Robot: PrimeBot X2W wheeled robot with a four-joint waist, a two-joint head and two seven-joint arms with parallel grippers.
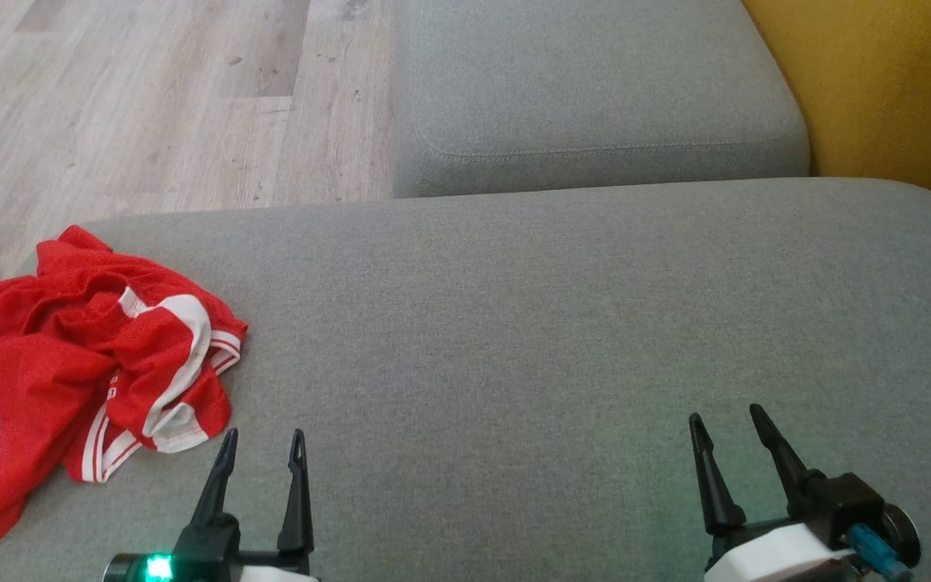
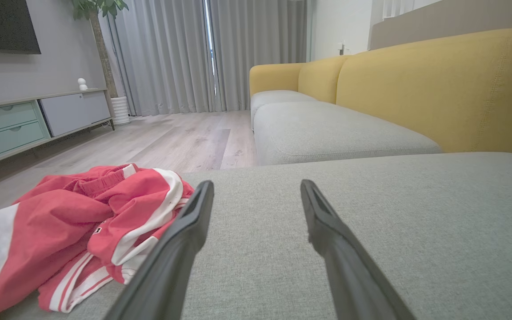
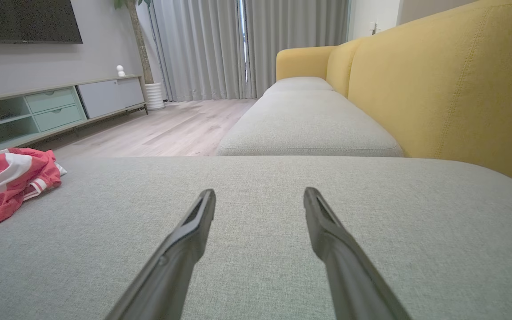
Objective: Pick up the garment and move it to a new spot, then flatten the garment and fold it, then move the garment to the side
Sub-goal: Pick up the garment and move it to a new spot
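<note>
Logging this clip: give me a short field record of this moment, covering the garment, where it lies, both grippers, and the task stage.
garment: red garment with white stripes, crumpled, not folded
location: left end of the grey seat cushion
left gripper: open, empty, close beside the garment's right edge
right gripper: open, empty, over bare cushion, well away from the garment
surroundings: yellow sofa back on the right
task stage: pick-up not yet begun
</note>
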